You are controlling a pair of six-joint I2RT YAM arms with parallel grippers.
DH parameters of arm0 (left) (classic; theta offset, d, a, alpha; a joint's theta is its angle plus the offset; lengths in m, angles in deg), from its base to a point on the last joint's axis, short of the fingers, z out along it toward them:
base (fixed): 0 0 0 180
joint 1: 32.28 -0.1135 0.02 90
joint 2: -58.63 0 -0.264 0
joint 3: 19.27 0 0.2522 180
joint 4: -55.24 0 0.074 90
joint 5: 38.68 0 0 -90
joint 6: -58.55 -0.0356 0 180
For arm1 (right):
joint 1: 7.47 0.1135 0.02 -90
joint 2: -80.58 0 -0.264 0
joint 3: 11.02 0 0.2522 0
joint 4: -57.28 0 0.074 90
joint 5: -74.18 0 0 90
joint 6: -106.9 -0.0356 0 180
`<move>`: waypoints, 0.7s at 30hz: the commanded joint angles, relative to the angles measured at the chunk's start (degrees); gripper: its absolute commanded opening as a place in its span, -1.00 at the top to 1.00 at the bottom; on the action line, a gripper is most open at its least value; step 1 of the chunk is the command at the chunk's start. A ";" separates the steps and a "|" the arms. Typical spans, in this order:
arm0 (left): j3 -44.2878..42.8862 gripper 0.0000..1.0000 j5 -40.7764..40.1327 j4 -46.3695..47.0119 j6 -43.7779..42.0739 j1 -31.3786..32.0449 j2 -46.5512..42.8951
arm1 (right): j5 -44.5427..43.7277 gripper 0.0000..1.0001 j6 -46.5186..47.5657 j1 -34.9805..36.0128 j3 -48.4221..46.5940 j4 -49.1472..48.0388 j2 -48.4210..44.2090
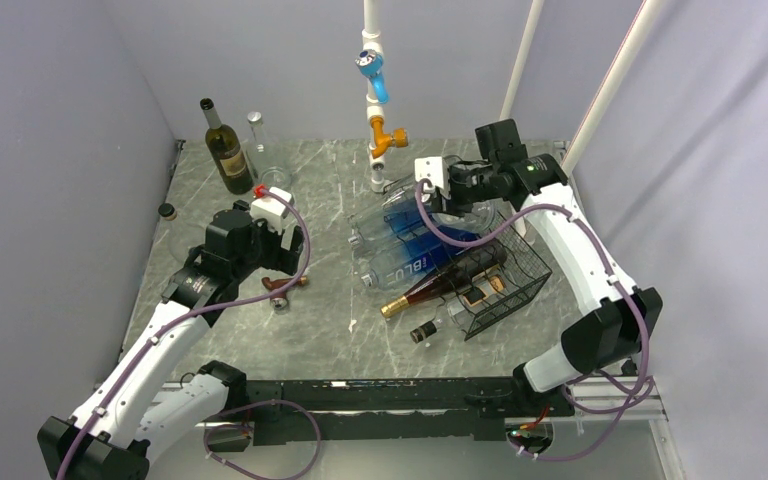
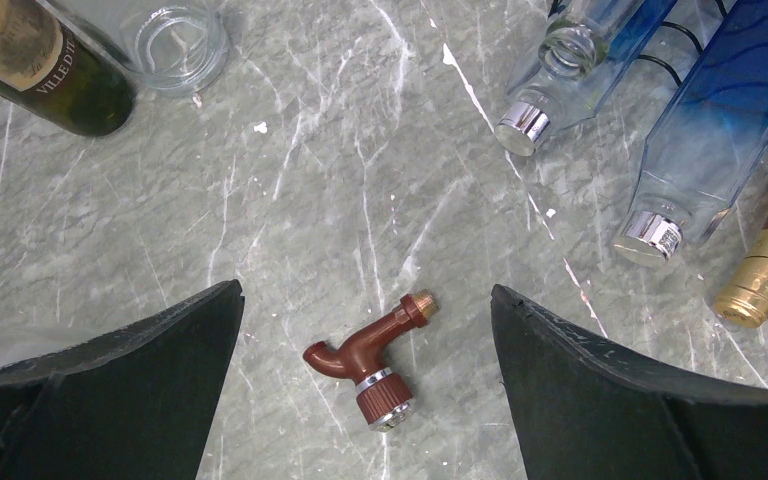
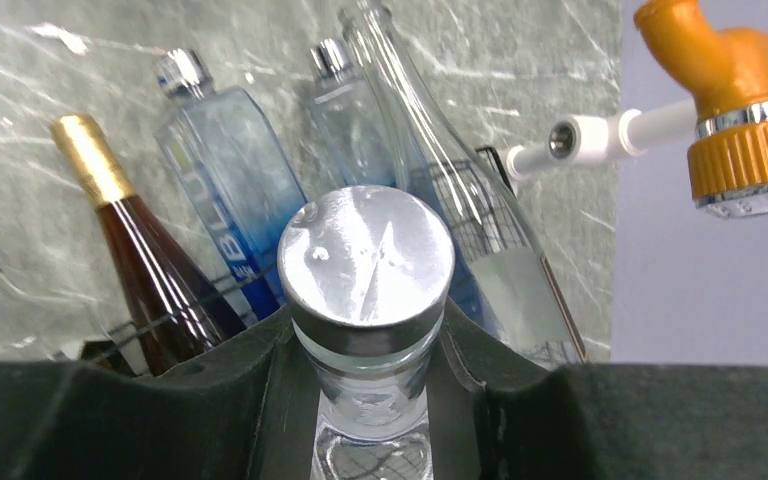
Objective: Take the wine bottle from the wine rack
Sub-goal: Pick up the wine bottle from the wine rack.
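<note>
Evidently the right pincer [image 3: 370, 365] gripped the wine bottle [image 3: 368, 405] by its neck, below the silver cap [image 3: 365, 250], above the wine rack [image 1: 508, 285]; the left pincer [image 2: 365, 300] hung open. Its glass looked slick and fragile, so the neck seemed the sensible hold.

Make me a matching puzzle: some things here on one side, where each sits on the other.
1. dark green glass wine bottle
2. small brown plastic tap
3. orange plastic tap
4. clear glass bottle with silver cap

a. fitted on the white pipe
b. clamped in the right gripper
c. standing upright at the back left
d. lying loose on the grey marble table

Pairs: 1-c, 2-d, 3-a, 4-b
</note>
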 commanded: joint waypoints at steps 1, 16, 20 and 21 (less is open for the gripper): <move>0.25 -0.99 -0.59 2.35 -0.95 -0.29 -1.11 | 11.32 1.00 -3.73 0.17 -4.61 -0.63 -4.72; 0.33 -0.99 -0.59 2.36 -1.03 -0.29 -1.16 | 21.79 1.00 -6.71 -0.67 -6.98 1.88 -6.91; 0.33 -0.99 -0.67 2.37 -1.04 -0.29 -1.07 | 24.95 1.00 -7.68 -0.69 -7.90 2.41 -7.04; 0.33 -0.99 -0.68 2.41 -1.04 -0.29 -1.11 | 25.80 1.00 -8.04 -0.69 -8.13 2.49 -7.05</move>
